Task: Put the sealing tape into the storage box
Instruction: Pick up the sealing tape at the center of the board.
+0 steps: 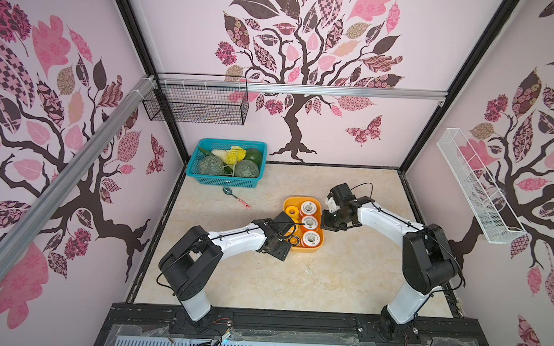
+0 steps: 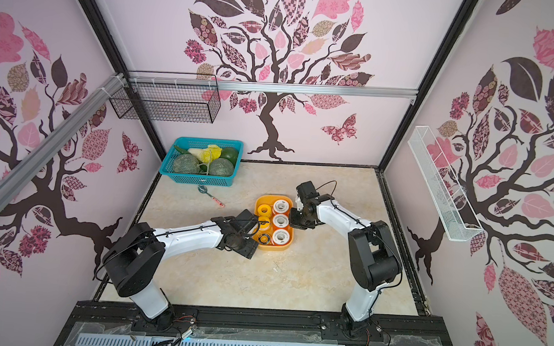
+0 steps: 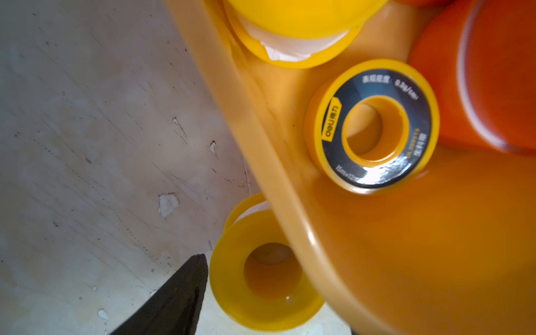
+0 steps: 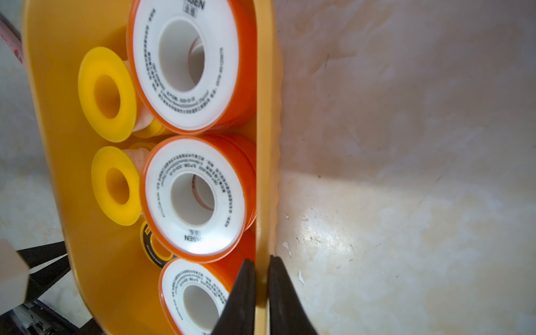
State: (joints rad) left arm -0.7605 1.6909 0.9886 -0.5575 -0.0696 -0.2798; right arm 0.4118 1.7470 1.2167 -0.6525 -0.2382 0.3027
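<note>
The left gripper (image 1: 289, 229) hung low over the table, just outside the left wall of the storage box (image 4: 52, 116). In the left wrist view only one finger (image 3: 177, 301) showed, just beside a yellow tape spool (image 3: 261, 272). The jaws stood apart, but whether they gripped that spool, or exactly how wide they stood, could not be told. This spool was outside the box wall and partly hidden by the rim.

The right gripper (image 4: 261, 262) was clamped on the box's right-hand wall, with one finger inside and one outside.

Inside the box stood three orange-and-white tape rolls (image 4: 194, 197), two yellow spools (image 4: 107, 92) and one black-labelled roll (image 3: 372, 127).

Left of the box lay a spoon (image 1: 236, 197). Farther back, a teal basket (image 1: 224, 181) of produce stood against the back wall.
</note>
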